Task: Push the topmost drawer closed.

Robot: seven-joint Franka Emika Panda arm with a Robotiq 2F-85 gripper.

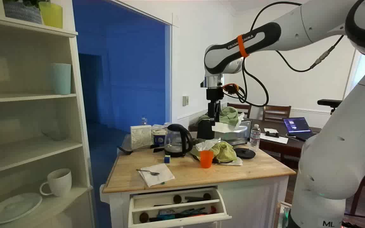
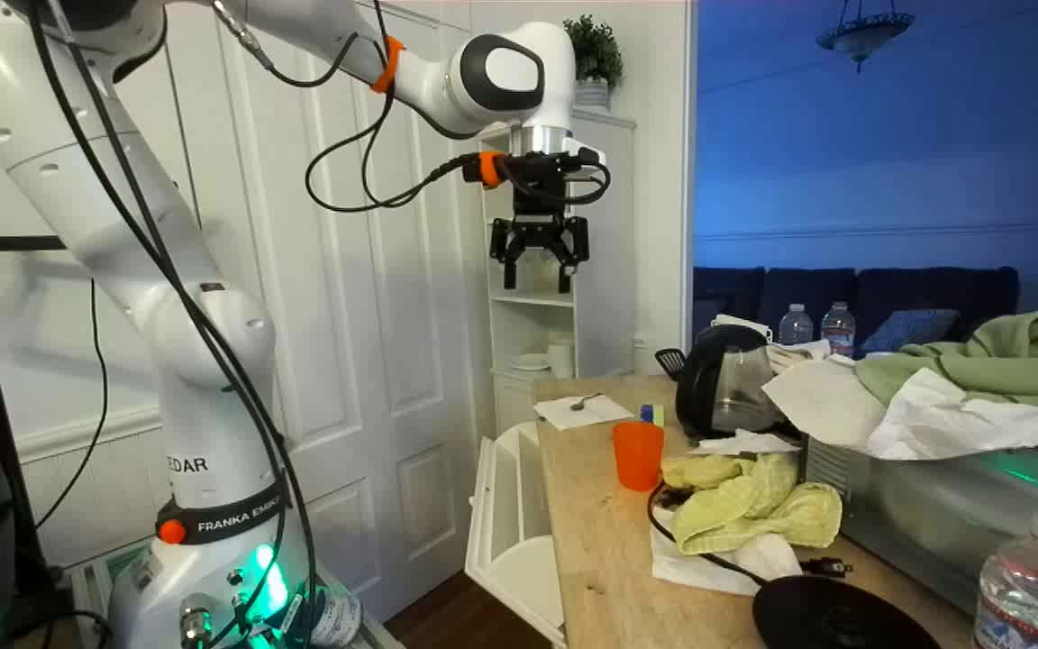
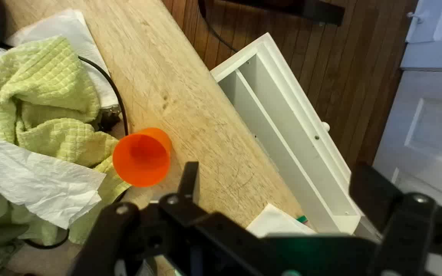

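Wooden countertop (image 1: 188,175), 1 orange cup (image 1: 206,159), topmost drawer (image 3: 297,142) open, jaws spread above

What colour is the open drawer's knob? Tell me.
White; the knob shows best in the wrist view.

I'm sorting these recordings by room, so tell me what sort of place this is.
Probably a home kitchen or dining area: a glass electric kettle stands on the wooden-topped island, a white mug sits on open shelving, and a couch shows in the background.
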